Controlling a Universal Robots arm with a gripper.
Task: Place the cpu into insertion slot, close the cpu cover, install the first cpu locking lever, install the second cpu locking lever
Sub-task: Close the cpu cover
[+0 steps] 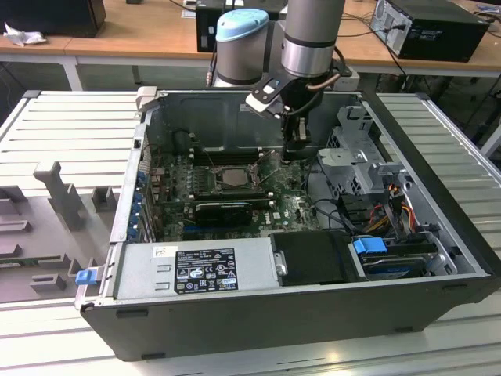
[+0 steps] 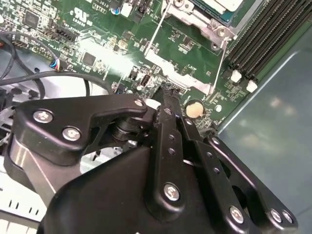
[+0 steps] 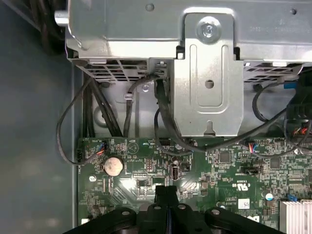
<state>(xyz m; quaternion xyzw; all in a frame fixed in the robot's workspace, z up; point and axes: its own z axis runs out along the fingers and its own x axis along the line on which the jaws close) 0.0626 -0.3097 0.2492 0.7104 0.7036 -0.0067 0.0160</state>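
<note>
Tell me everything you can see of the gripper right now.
The gripper is black and metal-looking, built of linked bars joined by silver screws. Its fingers are shut, only a thin seam between them, with nothing held. It hangs from the grey arm inside the open case, pointing down at the green motherboard, near the round battery and to the exterior view's right of the socket. Whether the tips touch the board cannot be told.
</note>
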